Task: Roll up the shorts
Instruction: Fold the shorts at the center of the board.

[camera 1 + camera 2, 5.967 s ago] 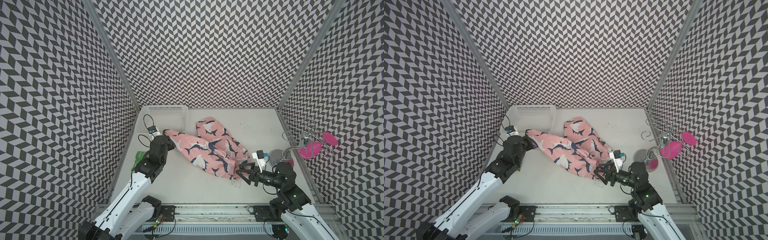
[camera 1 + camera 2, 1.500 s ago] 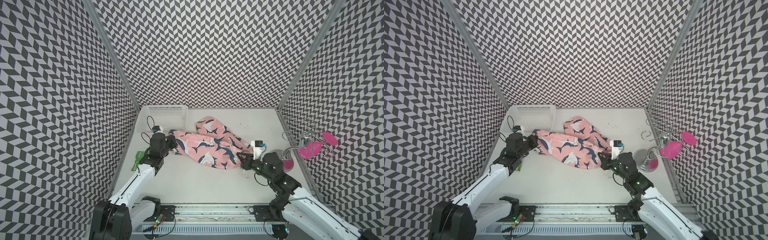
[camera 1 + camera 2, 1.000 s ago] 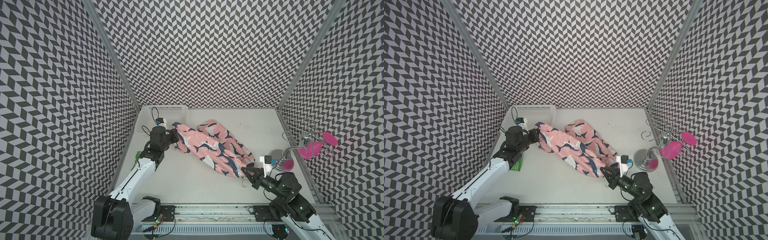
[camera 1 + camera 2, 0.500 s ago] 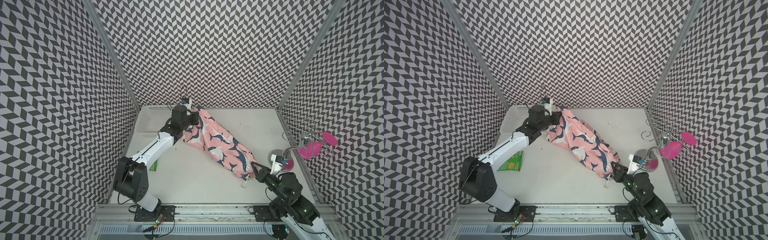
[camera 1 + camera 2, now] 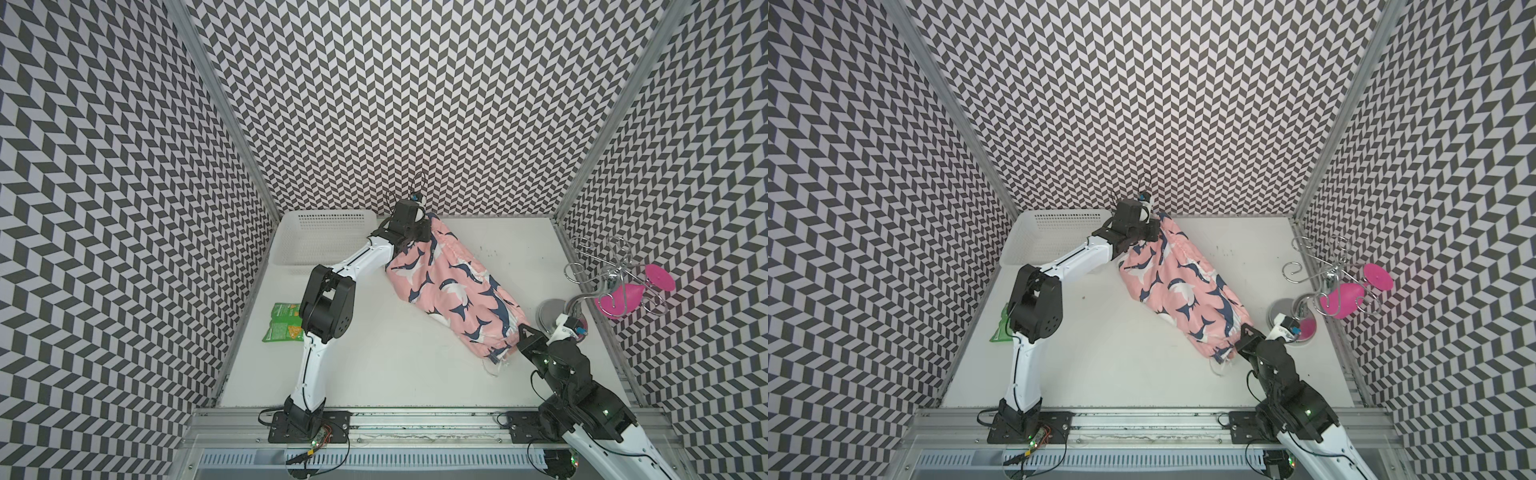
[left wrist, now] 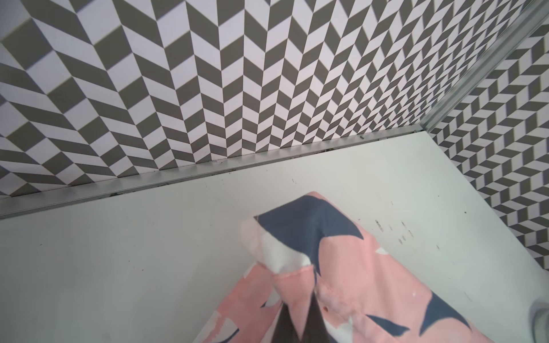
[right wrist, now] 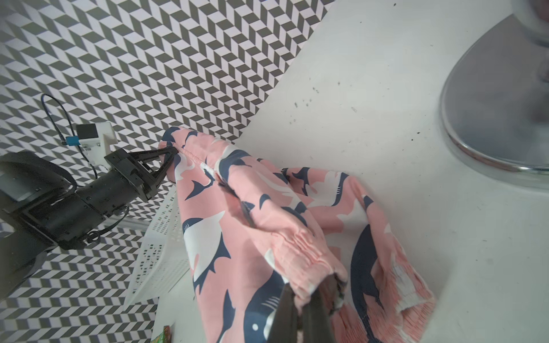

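The pink shark-print shorts (image 5: 453, 286) (image 5: 1179, 282) hang stretched in a band from the far middle of the table down to its near right, lifted at both ends. My left gripper (image 5: 424, 226) (image 5: 1152, 228) is shut on their far corner near the back wall; that pinched corner shows in the left wrist view (image 6: 300, 300). My right gripper (image 5: 521, 332) (image 5: 1244, 330) is shut on the gathered waistband at the near end (image 7: 309, 285). The left gripper (image 7: 170, 153) also appears in the right wrist view, clamping the far tip of the shorts (image 7: 237, 208).
A white perforated basket (image 5: 324, 241) (image 5: 1054, 237) sits at the back left, beside the left arm. A green packet (image 5: 282, 322) lies at the left edge. A chrome stand with pink pieces (image 5: 615, 286) (image 5: 1337, 291) stands at the right, its base (image 7: 493, 107) close to my right gripper.
My left gripper has swung from the left side to the far middle by the back wall, carrying its end of the shorts. The right gripper shifted a little further right, pulling the shorts taut.
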Robot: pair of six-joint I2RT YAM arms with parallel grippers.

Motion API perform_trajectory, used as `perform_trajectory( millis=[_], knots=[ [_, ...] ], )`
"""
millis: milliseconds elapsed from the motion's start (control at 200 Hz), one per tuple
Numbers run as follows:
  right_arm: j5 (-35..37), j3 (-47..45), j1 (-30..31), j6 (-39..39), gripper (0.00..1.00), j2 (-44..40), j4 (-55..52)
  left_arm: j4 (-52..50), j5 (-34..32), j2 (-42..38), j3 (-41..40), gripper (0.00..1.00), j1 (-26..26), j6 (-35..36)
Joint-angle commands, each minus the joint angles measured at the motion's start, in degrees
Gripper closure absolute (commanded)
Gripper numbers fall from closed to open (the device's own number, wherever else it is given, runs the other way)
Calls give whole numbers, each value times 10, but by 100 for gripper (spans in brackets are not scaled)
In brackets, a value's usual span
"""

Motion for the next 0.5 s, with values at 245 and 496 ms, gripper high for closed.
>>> perform_trajectory(
  millis=[245,496],
  knots=[
    [73,-11,2,-18,76,80,59,-84,-61,51,102,35,-6,31],
    [44,99,2,-136,52,139,78,8,-28,-153,-93,26,-19,-4]
  ],
)
